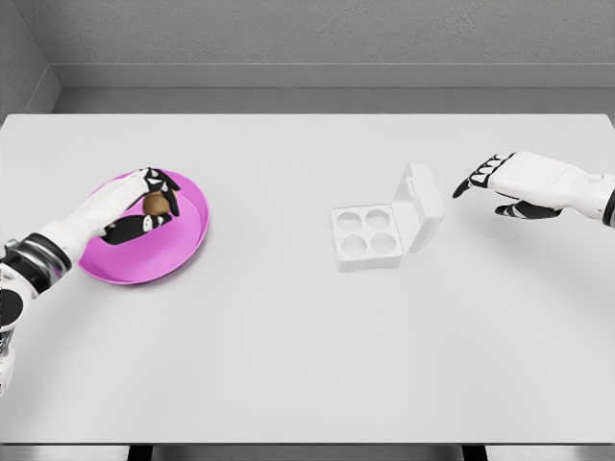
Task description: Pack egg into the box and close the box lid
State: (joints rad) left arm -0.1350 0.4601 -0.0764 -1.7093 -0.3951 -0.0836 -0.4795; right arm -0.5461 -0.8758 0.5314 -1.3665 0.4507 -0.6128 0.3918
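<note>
We look down on a broad white bench [307, 355] that fills most of the view. Its top is smooth and matte, evenly lit, with only soft, faint shadows. Its far edge runs straight across the upper part of the view, and its near edge shows along the bottom, where dark gaps and two dark supports appear beneath it. Behind the bench we see a grey strip of floor [317, 99], then a grey back wall [327, 31] with a rough, concrete-like texture. At the upper left a second grey side wall [19, 58] meets the back wall in a corner.
</note>
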